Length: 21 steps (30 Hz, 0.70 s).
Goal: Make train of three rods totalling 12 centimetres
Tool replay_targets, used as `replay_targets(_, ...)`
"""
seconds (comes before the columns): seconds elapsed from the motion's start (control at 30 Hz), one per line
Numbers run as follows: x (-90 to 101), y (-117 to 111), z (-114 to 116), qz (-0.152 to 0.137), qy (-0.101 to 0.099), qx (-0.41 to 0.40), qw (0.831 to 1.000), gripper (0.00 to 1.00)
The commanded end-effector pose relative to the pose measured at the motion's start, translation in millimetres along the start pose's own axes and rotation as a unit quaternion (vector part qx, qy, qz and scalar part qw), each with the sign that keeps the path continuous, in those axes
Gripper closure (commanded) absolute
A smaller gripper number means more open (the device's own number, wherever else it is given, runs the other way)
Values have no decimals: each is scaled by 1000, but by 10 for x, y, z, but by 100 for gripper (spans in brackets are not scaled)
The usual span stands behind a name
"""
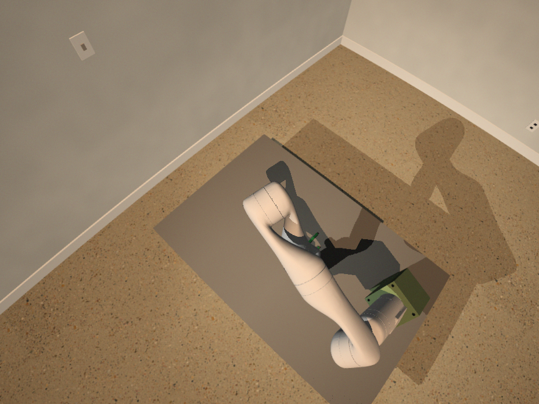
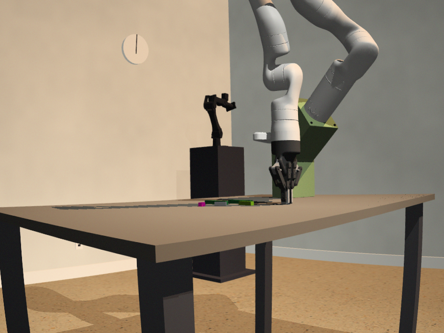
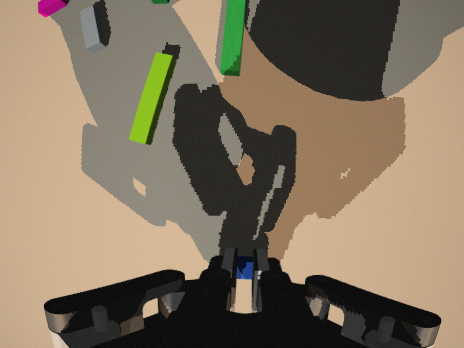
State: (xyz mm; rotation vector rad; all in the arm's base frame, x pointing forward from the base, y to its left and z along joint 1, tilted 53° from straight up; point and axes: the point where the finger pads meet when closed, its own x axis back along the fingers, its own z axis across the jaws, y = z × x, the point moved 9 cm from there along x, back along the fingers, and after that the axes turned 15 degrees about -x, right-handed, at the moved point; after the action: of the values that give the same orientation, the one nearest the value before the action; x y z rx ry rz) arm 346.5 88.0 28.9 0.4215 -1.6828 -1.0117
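Observation:
My gripper [image 2: 286, 203] [image 3: 244, 264] points down with its fingertips at the table top. It is shut on the blue rod [image 3: 244, 268], which shows between the fingertips in the wrist view and is hidden in the top and exterior views. The lime rod [image 3: 152, 99] [image 2: 246, 203] lies flat, slanted, ahead and left of the fingers in the wrist view. Beyond it lie the grey rod [image 3: 90, 29] [image 2: 220, 203] and the magenta rod [image 3: 52, 6] [image 2: 201, 204]. A green rod [image 3: 233, 37] lies right of the lime one, cut by the top edge. Another dark green end [image 3: 160, 1] shows at that edge.
The table [image 1: 208, 217] [image 2: 143, 222] carries the arm's olive-green base block [image 1: 409, 295] [image 2: 315, 143]. The arm hides much of the middle in the top view. Dark shadows cross the rods. A small black arm [image 2: 214, 121] stands on a black pedestal behind the table.

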Motion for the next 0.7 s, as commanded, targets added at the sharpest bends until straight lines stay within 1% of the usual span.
replay_targets(0.0, 4, -1, -3, 0, 0, 0, 1000, 88)
replay_targets(0.13, 4, -1, -3, 0, 0, 0, 1000, 88)
replay_targets(0.17, 4, -1, -3, 0, 0, 0, 1000, 84)
replay_targets(0.23, 4, -1, -3, 0, 0, 0, 1000, 84)
replay_targets(0.27, 4, -1, -3, 0, 0, 0, 1000, 80)
replay_targets(0.33, 4, -1, -3, 0, 0, 0, 1000, 80)
replay_targets(0.37, 4, -1, -3, 0, 0, 0, 1000, 76)
replay_targets(0.67, 4, -1, -3, 0, 0, 0, 1000, 76)
